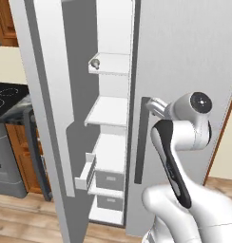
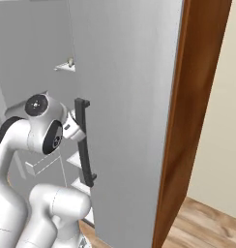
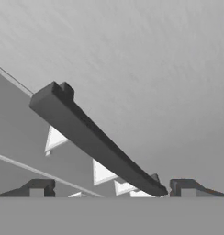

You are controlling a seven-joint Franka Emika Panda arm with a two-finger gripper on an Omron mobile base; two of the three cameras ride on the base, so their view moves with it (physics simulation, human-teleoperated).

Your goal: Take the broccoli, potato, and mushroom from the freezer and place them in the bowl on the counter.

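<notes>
pincer [image 3: 112, 189]: spread wide, nothing held | dark handle [image 3: 93, 140]: seen just ahead, between the fingertips | freezer [image 1: 111, 111]: stood open alongside | writing: none legible

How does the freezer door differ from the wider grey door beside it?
The freezer door stands open, edge-on, showing white shelves; the wider grey door is shut and flat. The wider door carries a long dark handle near the open gripper; a dark handle shows on the freezer door too. Both are light grey.
</notes>
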